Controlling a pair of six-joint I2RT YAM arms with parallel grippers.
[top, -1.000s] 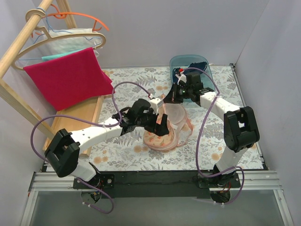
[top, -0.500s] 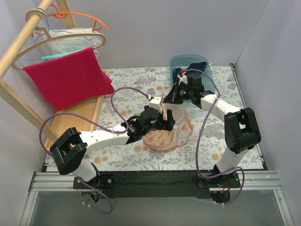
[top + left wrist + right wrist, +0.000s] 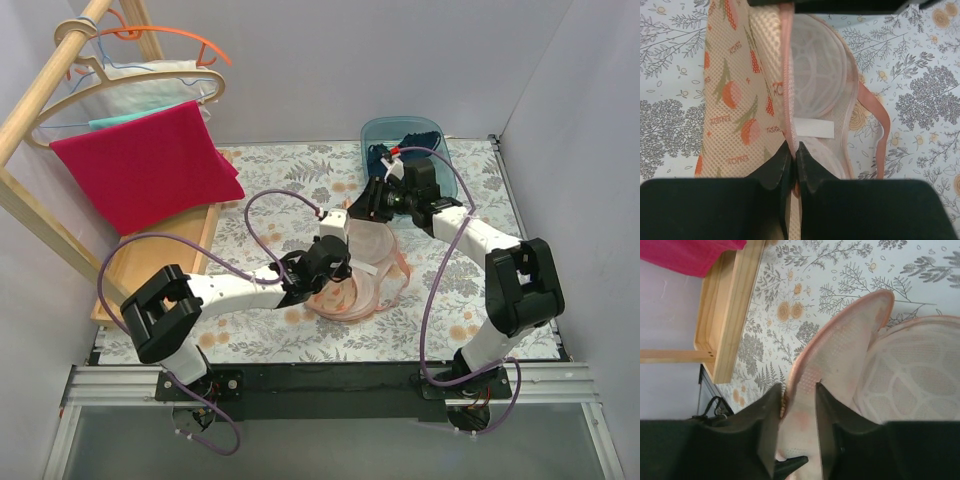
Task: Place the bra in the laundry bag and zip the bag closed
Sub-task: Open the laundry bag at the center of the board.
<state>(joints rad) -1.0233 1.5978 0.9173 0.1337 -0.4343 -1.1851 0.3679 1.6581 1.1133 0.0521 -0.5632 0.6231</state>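
- Laundry bag [image 3: 372, 278]: centre of table [image 3: 270, 180], mouth open. No bra inside yet.
- Change, L gripper [image 3: 792, 147]: a sec ago it hung wide open over the bag. It has since pushed fwd and clamped down. Jaws now pinched tight on the pink zip edge [image 3: 786, 75], at approx 10 o'clock on the bag in top view.
- Change, R gripper [image 3: 797, 390]: was clamped on the far flap [image 3: 840, 350] at 12 o'clock and is now letting go. Jaws part-way apart, flap lying between them, looks no longer squeezed.
- Meaning (est.): hold on the mouth passes from R to L. That frees the R arm to fetch the bra while L keeps the bag open. Insert and zip steps both outstanding.
- Bra [image 3: 378, 156]: dark navy, in the teal tub [image 3: 400, 127] at approx 1 o'clock from the bag, just beyond the R gripper. Not held.
- Bag, appearance: peach-pink mesh with orange-red flower print, pink zip binding round the rim.
- Bag, interior: pale and see-through, with a domed white frame and a white label [image 3: 812, 129] just inside the mouth.
- Bag, condition: soft, slumps unless the rim is held up.
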